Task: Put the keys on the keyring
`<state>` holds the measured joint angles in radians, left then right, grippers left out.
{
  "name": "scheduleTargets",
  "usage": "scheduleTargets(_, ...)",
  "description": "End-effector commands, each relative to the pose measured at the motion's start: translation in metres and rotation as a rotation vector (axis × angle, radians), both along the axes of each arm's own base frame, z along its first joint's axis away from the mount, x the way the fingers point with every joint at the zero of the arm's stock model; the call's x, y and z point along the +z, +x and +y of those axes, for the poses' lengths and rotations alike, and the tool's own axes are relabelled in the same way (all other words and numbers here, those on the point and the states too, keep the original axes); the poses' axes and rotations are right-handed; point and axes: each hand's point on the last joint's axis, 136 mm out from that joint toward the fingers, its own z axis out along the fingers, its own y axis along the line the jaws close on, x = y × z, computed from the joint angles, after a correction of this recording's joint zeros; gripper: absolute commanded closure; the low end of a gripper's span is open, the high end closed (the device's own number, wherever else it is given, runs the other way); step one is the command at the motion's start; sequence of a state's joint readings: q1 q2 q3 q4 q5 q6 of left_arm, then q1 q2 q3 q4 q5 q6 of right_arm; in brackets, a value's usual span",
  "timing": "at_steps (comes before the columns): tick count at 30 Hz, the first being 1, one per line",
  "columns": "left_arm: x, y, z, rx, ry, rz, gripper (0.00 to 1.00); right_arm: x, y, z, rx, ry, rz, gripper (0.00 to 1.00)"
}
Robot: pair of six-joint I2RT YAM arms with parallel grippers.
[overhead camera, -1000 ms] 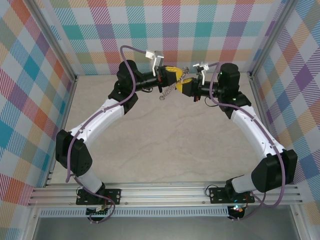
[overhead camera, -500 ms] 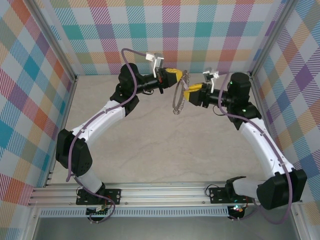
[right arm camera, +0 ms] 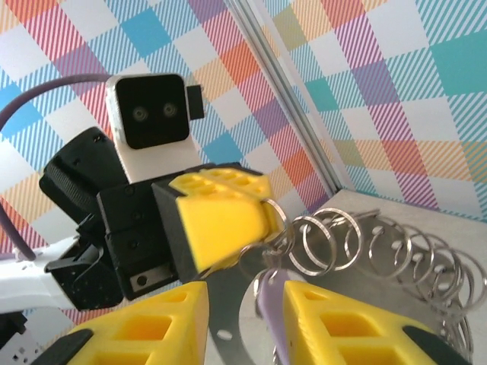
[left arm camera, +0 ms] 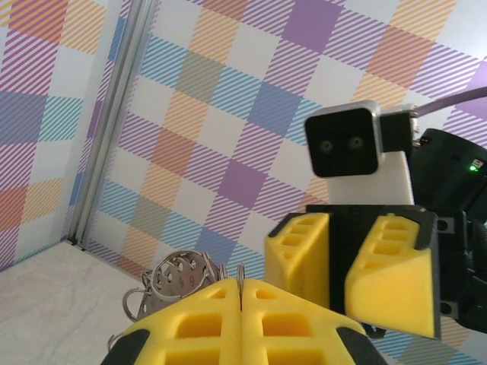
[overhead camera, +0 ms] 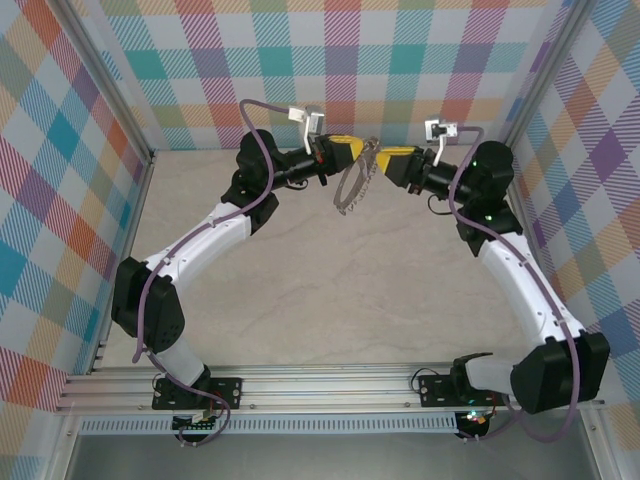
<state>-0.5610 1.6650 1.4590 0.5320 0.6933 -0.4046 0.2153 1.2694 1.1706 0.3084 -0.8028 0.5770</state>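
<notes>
The keyring (overhead camera: pixel 349 190), a grey metal oval edged with wire loops, hangs in the air between the two arms near the back wall. My left gripper (overhead camera: pixel 350 151) is shut on one of its thin wire loops (left arm camera: pixel 240 275); more loops (left arm camera: pixel 176 275) fan out to the left of the fingers. My right gripper (overhead camera: pixel 381 159) faces it, open. In the right wrist view the lilac-headed key (right arm camera: pixel 269 313) hangs from a loop between my right gripper's (right arm camera: pixel 243 298) spread fingers, close to the right-hand finger. The ring's loops (right arm camera: pixel 380 251) trail off to the right.
The beige table top (overhead camera: pixel 330 290) lies below the hanging ring. Checked walls with aluminium corner posts (overhead camera: pixel 115 105) close in the back and both sides. The two grippers stand nose to nose, a few centimetres apart.
My right arm has swung out to the right and its gripper has risen to face the left one. The hanging ring has lifted and tilted. The left gripper has barely moved.
</notes>
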Motion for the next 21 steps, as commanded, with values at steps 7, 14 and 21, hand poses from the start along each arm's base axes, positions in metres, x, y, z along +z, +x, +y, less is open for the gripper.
scheduleTargets(7,0.023,-0.006,0.003,0.0,-0.06,-0.053,1.0,0.033,0.004,0.006,0.089,0.115,-0.019,0.67)
scheduleTargets(14,0.023,-0.005,0.002,-0.003,-0.061,-0.051,1.0,0.034,0.007,0.009,0.111,0.129,-0.013,0.69)
scheduleTargets(21,0.024,-0.004,0.0,-0.005,-0.063,-0.052,1.0,0.033,0.008,0.012,0.135,0.132,-0.004,0.7)
